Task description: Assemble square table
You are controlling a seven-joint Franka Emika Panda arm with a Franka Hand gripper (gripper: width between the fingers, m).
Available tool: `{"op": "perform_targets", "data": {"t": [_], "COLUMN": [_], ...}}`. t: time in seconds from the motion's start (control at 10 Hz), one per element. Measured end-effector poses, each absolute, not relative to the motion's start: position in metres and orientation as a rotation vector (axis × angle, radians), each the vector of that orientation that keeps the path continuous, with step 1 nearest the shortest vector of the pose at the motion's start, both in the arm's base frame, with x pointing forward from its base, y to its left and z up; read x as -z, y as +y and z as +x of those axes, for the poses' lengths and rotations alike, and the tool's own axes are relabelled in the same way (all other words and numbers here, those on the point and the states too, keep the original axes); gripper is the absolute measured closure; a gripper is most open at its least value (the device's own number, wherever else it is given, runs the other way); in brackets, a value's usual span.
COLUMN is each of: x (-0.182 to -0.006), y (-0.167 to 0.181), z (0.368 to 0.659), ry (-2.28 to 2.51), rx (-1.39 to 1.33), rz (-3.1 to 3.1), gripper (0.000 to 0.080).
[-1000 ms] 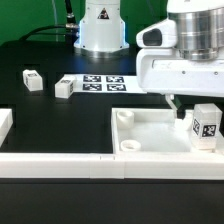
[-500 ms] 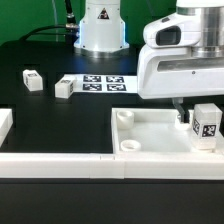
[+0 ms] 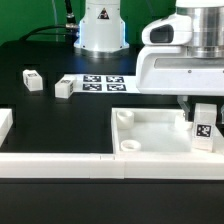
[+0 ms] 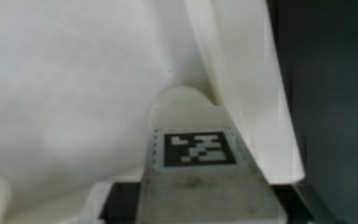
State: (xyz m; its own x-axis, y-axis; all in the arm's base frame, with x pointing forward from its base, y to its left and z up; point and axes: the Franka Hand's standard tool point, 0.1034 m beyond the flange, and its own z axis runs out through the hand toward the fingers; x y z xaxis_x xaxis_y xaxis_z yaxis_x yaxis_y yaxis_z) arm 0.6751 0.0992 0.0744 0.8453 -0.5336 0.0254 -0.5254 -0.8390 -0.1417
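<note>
The white square tabletop (image 3: 150, 135) lies rim-up at the exterior view's lower right, with a round socket at its near corner (image 3: 128, 146). My gripper (image 3: 202, 112) is shut on a white tagged leg (image 3: 204, 128) and holds it upright inside the tabletop, by its right rim. In the wrist view the leg (image 4: 197, 150) sits between my dark fingers (image 4: 123, 200), with the tabletop floor (image 4: 69, 90) and its rim (image 4: 238, 70) behind it. Two more legs (image 3: 31, 79) (image 3: 64, 88) lie loose on the black table at the left.
The marker board (image 3: 103, 83) lies flat behind the tabletop. A long white border bar (image 3: 60, 165) runs along the front, and another piece (image 3: 5, 125) stands at the left edge. The robot base (image 3: 100, 25) stands at the back.
The held leg has turned in place and now shows a narrower face. The wrist shifted a little. The loose legs have not moved.
</note>
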Motion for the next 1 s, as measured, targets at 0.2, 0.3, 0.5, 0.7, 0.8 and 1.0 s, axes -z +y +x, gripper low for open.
{"op": "perform_targets", "data": {"t": [0.2,0.3,0.5,0.7,0.8,1.0], "x": [-0.0746,-0.0743,-0.0733,-0.0727,-0.0726,-0.0724], "y": [0.0954,0.0958,0.0988,0.1052,0.1044,0.1035], "z": [0.6753,0.6738,0.6729,0.6733,0.6733,0.6733], "ry": [1.191,1.376,1.782,2.037,2.023,1.912], "rx": [0.039,-0.015,-0.108,-0.150,-0.147,-0.125], "rz": [-2.713,-2.588,-2.268,-2.050,-2.064,-2.166], "gripper": [0.0512,0.0512,0.0510,0.0509,0.0509,0.0449]}}
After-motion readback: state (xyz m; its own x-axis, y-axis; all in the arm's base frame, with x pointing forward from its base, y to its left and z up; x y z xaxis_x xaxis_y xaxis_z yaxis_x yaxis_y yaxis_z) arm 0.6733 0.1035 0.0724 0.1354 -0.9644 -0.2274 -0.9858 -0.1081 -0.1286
